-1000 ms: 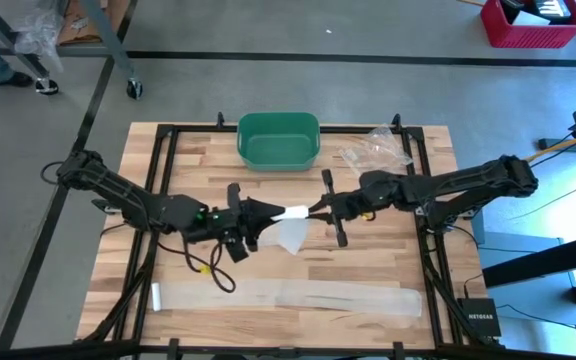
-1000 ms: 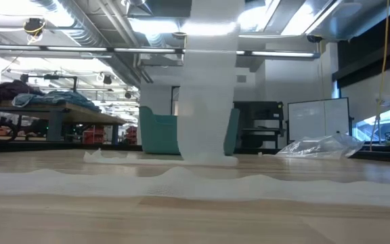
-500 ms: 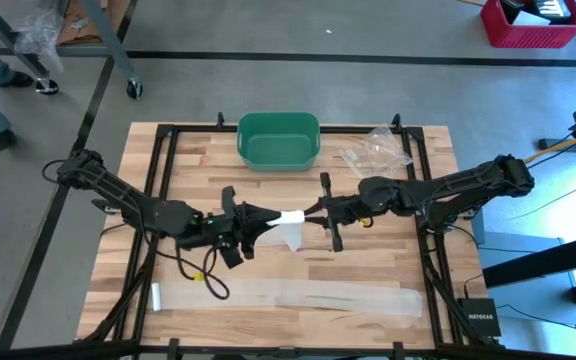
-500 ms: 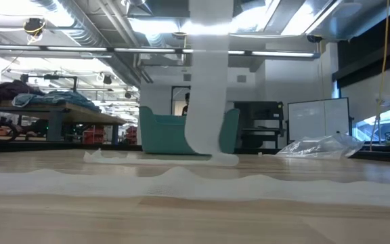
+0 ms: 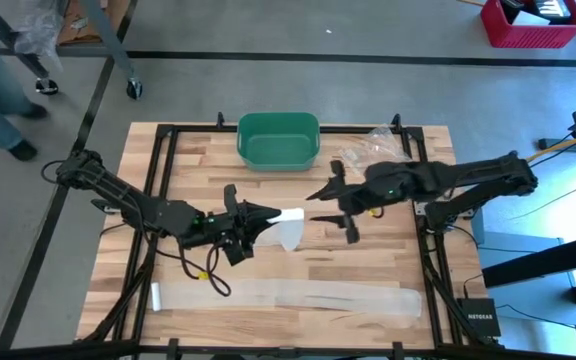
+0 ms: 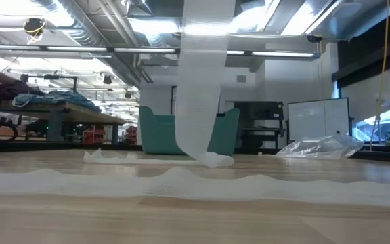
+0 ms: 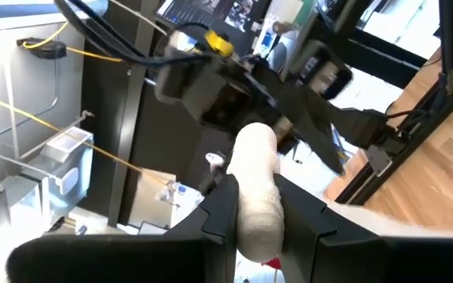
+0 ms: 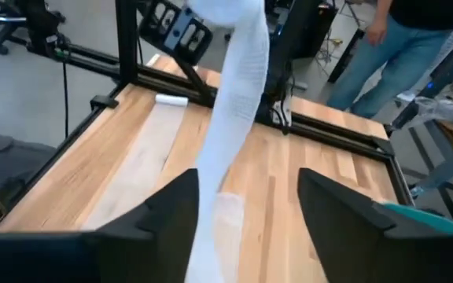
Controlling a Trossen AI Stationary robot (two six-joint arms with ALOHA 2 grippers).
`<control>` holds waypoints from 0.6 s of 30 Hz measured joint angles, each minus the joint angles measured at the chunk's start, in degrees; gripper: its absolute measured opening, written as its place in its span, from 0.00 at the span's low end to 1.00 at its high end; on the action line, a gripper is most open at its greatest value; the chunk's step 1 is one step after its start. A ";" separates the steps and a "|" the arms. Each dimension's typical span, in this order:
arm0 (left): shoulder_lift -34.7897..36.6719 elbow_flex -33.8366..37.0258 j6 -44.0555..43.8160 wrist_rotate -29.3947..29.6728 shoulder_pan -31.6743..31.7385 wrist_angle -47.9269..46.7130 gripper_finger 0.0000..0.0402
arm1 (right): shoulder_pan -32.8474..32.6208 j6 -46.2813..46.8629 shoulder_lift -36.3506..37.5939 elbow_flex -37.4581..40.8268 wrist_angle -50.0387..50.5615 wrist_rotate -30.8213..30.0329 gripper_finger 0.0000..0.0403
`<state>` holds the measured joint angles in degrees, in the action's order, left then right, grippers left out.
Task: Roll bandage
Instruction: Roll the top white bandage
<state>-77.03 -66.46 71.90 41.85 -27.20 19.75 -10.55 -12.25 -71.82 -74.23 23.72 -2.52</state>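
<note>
A white bandage is partly wound into a roll (image 5: pixel 290 214), held above the table's middle by my left gripper (image 5: pixel 268 214), which is shut on it. From the roll a loose strip (image 6: pixel 198 88) hangs down, and its lower end (image 6: pixel 212 159) lies on the table. My right gripper (image 5: pixel 330 207) stands open just right of the roll's free end and touches nothing. In the right wrist view the strip (image 8: pixel 230 134) hangs in front of its spread fingers (image 8: pixel 171 212). My left gripper pinches the bandage roll (image 7: pixel 256 196) between its two fingers (image 7: pixel 222 208), coming level from the table's left. The fingers lie along the roll, whose free end sticks out past them. The roll is lifted clear; its strip hangs slack to the table.
A second bandage (image 5: pixel 288 297) lies flat along the table's near edge. A green bin (image 5: pixel 278 140) stands at the far middle, with a clear plastic bag (image 5: pixel 373 150) to its right. A person (image 8: pixel 399 39) walks on the floor beyond the table's left side.
My right gripper has opened, let go of the roll's free end, and risen while drawing back toward the table's right. The roll stays in my left gripper. The hanging strip has swung and twisted, its lower end staying on the table.
</note>
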 joint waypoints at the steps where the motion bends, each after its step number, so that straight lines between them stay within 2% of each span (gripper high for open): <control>1: 0.00 0.00 0.06 0.17 0.00 0.04 0.13 | -0.05 0.00 0.48 -0.21 1.00 0.00 0.56; 4: 0.00 0.00 -0.05 0.21 0.04 0.03 0.13 | -0.06 -0.02 1.74 0.65 0.88 -0.33 0.57; 7: 0.00 0.00 -2.13 0.22 -0.02 0.03 0.13 | 0.02 -0.24 2.76 4.65 -2.56 -0.48 0.57; 13: -0.12 0.02 -9.56 0.42 -0.07 -5.40 0.13 | 0.07 -3.53 3.69 13.67 -22.19 0.02 0.58; 18: -0.44 0.08 -8.57 0.61 0.07 -7.76 0.13 | 0.05 -4.22 3.61 14.33 -26.94 0.57 0.58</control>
<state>-77.47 -66.37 63.34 42.46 -27.13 12.00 -10.50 -16.47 -68.22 -59.90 -3.22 -1.96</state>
